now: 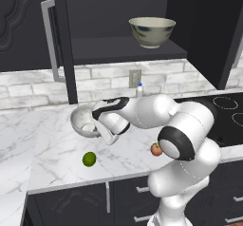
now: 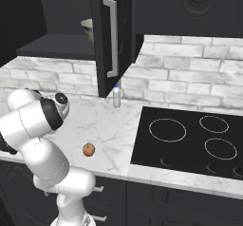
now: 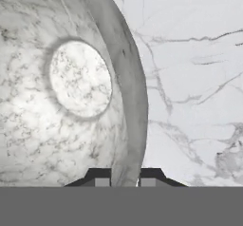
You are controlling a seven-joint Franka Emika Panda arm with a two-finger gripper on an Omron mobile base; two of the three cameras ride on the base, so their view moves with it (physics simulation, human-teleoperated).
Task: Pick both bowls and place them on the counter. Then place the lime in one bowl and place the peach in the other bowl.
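Hand view: hand (image 3: 124, 178) clamps marbled bowl's (image 3: 57, 87) rim (lime (image 1: 89, 159), peach (image 1: 155, 149) nearby).

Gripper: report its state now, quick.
Gripper: shut on the rim of the marbled bowl, over the counter.

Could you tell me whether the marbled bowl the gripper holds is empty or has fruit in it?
Empty: the marbled bowl shows a bare bottom, while lime and peach lie on the counter.
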